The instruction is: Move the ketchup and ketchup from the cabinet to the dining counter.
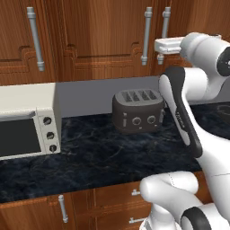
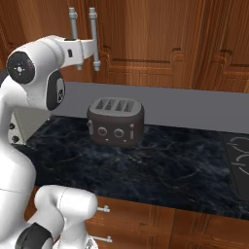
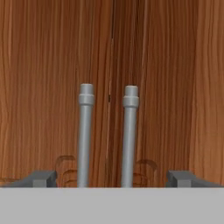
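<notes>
The cabinet [image 1: 103,31] is reddish-brown wood with its doors closed, so the ketchup is hidden. My gripper [image 1: 159,50] is raised in front of the pair of silver bar handles [image 1: 147,36] where two doors meet. In the hand view the left handle [image 3: 85,135] and right handle [image 3: 130,135] stand upright between my fingertips [image 3: 41,178], and the gripper [image 3: 113,179] is open with nothing held. From the right base view the gripper [image 2: 92,48] sits level with the lower part of the handles [image 2: 93,39]. The dining counter is out of view.
A dark four-slot toaster [image 1: 138,111] stands on the black marbled counter [image 1: 99,152] below the gripper. A white toaster oven [image 1: 27,121] sits at the left. A stovetop [image 2: 240,155] lies at the right. Wooden drawers [image 2: 146,219] run under the counter.
</notes>
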Controlling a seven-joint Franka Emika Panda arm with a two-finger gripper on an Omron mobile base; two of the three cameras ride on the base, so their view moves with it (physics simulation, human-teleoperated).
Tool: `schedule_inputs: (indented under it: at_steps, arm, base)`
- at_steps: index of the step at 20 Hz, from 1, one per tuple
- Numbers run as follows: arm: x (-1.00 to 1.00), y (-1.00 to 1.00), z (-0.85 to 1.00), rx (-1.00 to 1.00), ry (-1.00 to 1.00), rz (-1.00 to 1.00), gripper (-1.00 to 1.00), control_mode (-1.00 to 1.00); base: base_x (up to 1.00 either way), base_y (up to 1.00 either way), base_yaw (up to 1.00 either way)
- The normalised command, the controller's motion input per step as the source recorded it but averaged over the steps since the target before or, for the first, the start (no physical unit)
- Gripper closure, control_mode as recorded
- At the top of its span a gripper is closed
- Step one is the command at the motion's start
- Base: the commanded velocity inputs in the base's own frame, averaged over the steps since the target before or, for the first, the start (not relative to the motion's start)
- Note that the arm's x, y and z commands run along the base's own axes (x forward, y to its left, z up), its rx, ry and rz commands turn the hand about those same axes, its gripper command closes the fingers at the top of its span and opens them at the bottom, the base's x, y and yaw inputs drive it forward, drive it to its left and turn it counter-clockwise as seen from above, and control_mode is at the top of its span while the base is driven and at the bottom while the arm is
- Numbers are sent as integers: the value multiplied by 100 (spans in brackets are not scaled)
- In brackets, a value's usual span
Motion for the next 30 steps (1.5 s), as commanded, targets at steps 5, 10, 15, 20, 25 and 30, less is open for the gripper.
schedule_inputs:
  at_steps: [5, 10, 15, 20, 25, 30]
  arm:
    - [0, -19, 5, 0, 0, 0, -100, -100]
    - [8, -6, 0, 0, 0, 0, -100, -100]
    - [23, 0, -19, 0, 0, 0, -100, -100]
    - [41, 0, -23, 0, 3, 0, -100, -100]
    - [49, 0, -14, 0, 2, 0, -100, -100]
    - [53, 0, -14, 0, 7, 0, -100, -100]
  base:
    - [0, 0, 0]
    - [0, 0, 0]
    - [0, 0, 0]
    - [0, 0, 0]
    - [0, 0, 0]
    - [0, 0, 0]
